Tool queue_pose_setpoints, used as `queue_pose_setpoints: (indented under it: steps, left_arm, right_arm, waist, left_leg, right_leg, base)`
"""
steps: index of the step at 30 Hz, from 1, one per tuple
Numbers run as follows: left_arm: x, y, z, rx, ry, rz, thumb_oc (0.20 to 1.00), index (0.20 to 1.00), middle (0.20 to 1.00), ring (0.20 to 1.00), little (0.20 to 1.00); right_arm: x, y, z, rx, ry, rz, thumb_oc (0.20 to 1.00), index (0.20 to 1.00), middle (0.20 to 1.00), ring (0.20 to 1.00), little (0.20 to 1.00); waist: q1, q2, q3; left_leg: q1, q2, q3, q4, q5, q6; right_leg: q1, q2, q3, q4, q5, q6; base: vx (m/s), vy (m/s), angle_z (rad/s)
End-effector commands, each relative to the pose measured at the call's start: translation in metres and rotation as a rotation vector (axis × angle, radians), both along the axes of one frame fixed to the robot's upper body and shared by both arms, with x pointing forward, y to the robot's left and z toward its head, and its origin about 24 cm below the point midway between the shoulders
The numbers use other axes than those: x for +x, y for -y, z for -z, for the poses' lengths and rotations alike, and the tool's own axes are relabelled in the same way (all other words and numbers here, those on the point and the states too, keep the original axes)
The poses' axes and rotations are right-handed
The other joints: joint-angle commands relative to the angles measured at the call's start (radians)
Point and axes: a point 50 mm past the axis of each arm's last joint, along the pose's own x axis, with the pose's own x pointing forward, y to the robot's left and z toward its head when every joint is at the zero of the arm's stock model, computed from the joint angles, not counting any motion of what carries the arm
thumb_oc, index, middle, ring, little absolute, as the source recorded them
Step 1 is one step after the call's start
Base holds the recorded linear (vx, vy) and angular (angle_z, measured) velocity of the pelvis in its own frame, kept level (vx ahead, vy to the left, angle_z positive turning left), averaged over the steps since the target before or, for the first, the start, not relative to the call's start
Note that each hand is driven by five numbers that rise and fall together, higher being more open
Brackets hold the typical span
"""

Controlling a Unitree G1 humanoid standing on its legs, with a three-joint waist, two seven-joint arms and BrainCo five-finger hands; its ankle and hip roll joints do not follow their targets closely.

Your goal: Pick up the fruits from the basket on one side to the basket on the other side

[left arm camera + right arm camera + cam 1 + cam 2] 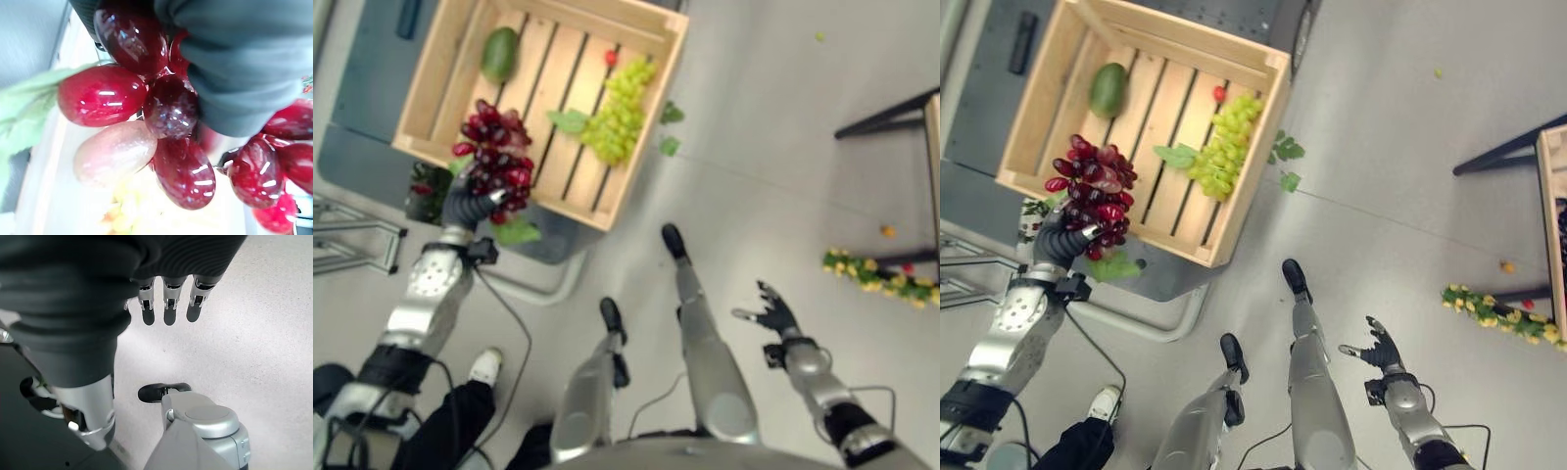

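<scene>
The bunch of red grapes (494,157) is gripped by the left robot hand (470,204) at the near edge of the wooden crate (1234,211), in which a bunch of green grapes (619,110) and a mango (499,54) are left. The right robot hand (1376,348) is held over the floor, fingers spread and empty. The pick-up step appears to be in hand; next, the bunch would need lifting clear and carrying off to the left.
</scene>
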Motion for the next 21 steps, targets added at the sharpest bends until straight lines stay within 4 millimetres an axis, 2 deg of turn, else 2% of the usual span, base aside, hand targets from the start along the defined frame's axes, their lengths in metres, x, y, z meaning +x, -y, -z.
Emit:
queue_pose_setpoints:
  steps: [1,6,7,8,11,14,15,18,19,20,21]
  left_arm:
    - [-0.008,-0.013,-0.051,0.151,0.148,0.024,0.2,0.2,0.2,0.2,0.2]
    - [-0.011,-0.023,-0.084,0.379,0.169,0.023,0.2,0.2,0.2,0.2,0.2]
    - [-0.012,-0.022,-0.1,0.464,0.183,0.041,0.2,0.2,0.2,0.2,0.2]
    - [-0.011,-0.022,-0.1,0.465,0.183,0.042,0.2,0.2,0.2,0.2,0.2]
    - [-0.011,-0.012,-0.123,0.593,0.216,0.084,0.2,0.2,0.2,0.2,0.2]
    - [-0.009,0.013,-0.148,0.766,0.285,0.158,0.2,0.2,0.2,0.2,0.2]
    - [-0.008,0.013,-0.148,0.767,0.286,0.16,0.2,0.2,0.2,0.2,0.2]
    - [-0.006,0.03,-0.157,0.852,0.325,0.203,0.2,0.2,0.2,0.2,0.2]
    - [-0.005,0.044,-0.16,0.903,0.356,0.247,0.2,0.2,0.2,0.2,0.2]
    - [-0.004,0.045,-0.16,0.904,0.357,0.25,0.2,0.2,0.2,0.2,0.2]
    - [-0.004,0.054,-0.162,0.943,0.379,0.274,0.2,0.2,0.2,0.2,0.2]
  right_arm:
    - [-0.014,0.001,0.01,-0.018,-0.068,-0.049,1.0,1.0,1.0,1.0,1.0]
    - [-0.011,-0.004,0.006,-0.003,-0.053,-0.103,1.0,1.0,1.0,1.0,1.0]
    - [-0.003,-0.007,-0.004,-0.003,-0.008,-0.144,1.0,1.0,1.0,1.0,1.0]
    - [-0.003,-0.007,-0.004,-0.002,-0.009,-0.143,1.0,1.0,1.0,1.0,1.0]
    - [0.013,-0.014,-0.026,-0.009,0.093,-0.221,1.0,1.0,1.0,1.0,1.0]
    - [0.037,-0.026,-0.071,-0.033,0.275,-0.343,1.0,1.0,1.0,1.0,1.0]
    - [0.037,-0.025,-0.071,-0.033,0.276,-0.341,1.0,1.0,1.0,1.0,1.0]
    - [0.051,-0.036,-0.108,-0.049,0.421,-0.425,1.0,1.0,1.0,1.0,1.0]
    - [0.056,-0.042,-0.129,-0.066,0.502,-0.466,1.0,1.0,1.0,1.0,1.0]
    - [0.055,-0.041,-0.129,-0.066,0.501,-0.463,1.0,1.0,1.0,1.0,1.0]
    - [0.058,-0.048,-0.15,-0.083,0.576,-0.511,1.0,1.0,1.0,1.0,1.0]
  waist:
    - [0.019,0.043,-0.079]
    - [0.036,0.05,-0.104]
    - [0.043,0.054,-0.115]
    - [0.043,0.054,-0.115]
    - [0.048,0.061,-0.134]
    - [0.055,0.066,-0.164]
    - [0.057,0.065,-0.166]
    - [0.059,0.068,-0.197]
    - [0.062,0.068,-0.218]
    - [0.064,0.068,-0.217]
    - [0.066,0.064,-0.237]
  left_leg:
    - [-0.148,-0.017,-0.065,0.016,0.113,0.04]
    - [-0.127,-0.018,-0.088,0.017,0.115,0.04]
    - [-0.114,-0.017,-0.095,0.017,0.113,0.039]
    - [-0.114,-0.017,-0.096,0.017,0.114,0.039]
    - [-0.093,-0.019,-0.108,0.014,0.112,0.039]
    - [-0.054,-0.02,-0.127,0.007,0.102,0.04]
    - [-0.057,-0.021,-0.127,0.006,0.106,0.039]
    - [-0.03,-0.024,-0.137,-0.003,0.1,0.042]
    - [-0.012,-0.029,-0.142,-0.005,0.094,0.043]
    - [-0.01,-0.029,-0.144,-0.005,0.094,0.043]
    - [0.005,-0.031,-0.148,-0.009,0.088,0.045]
  right_leg:
    - [0.109,-0.005,-0.034,0.042,-0.207,0.103]
    - [0.145,-0.013,-0.054,0.044,-0.222,0.1]
    - [0.163,-0.017,-0.064,0.044,-0.228,0.1]
    - [0.163,-0.017,-0.065,0.044,-0.228,0.1]
    - [0.189,-0.021,-0.078,0.046,-0.236,0.101]
    - [0.233,-0.031,-0.098,0.052,-0.257,0.104]
    - [0.23,-0.031,-0.098,0.051,-0.253,0.104]
    - [0.255,-0.037,-0.113,0.054,-0.265,0.107]
    - [0.275,-0.041,-0.121,0.056,-0.275,0.109]
    - [0.277,-0.042,-0.122,0.056,-0.276,0.109]
    - [0.293,-0.048,-0.131,0.059,-0.283,0.111]
  base:
    - [0.0,-0.016,0.22]
    - [-0.01,-0.01,0.25]
    - [0.0,-0.012,0.22]
    - [0.02,-0.007,0.18]
    - [0.01,-0.002,0.16]
    - [0.03,-0.004,0.16]
    - [0.01,-0.003,0.18]
    - [0.05,0.006,0.11]
    - [0.05,0.01,0.04]
    - [0.07,0.0,0.12]
    - [0.04,-0.001,0.1]
